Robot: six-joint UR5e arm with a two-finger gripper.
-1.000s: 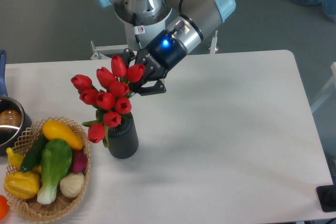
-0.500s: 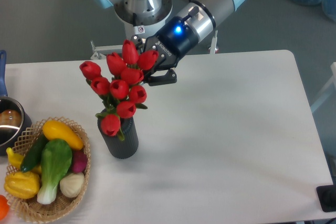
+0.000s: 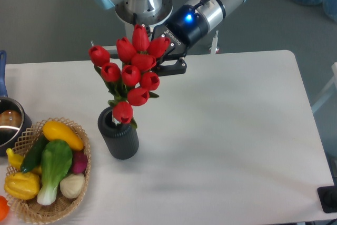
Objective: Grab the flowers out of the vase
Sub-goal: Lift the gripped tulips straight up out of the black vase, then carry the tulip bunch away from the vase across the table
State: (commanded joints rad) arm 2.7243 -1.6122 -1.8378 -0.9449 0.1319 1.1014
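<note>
Your tool (image 3: 164,62) grips the flowers (image 3: 130,75) among the soft, light buds, so hold gently above the vase (image 3: 119,139).

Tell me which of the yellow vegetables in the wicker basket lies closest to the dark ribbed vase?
The long smooth yellow squash at the top of the woven wicker basket, nearest the dark grey ribbed vase. The lumpy yellow gourd sits at the basket's far left.

The gripper (image 3: 167,61) has risen toward 1 o'clock, carrying the tulip bouquet (image 3: 130,75) with it. The blooms now stand higher above the ribbed grey vase (image 3: 120,139), whose dark mouth has come into view at 10 o'clock.
</note>
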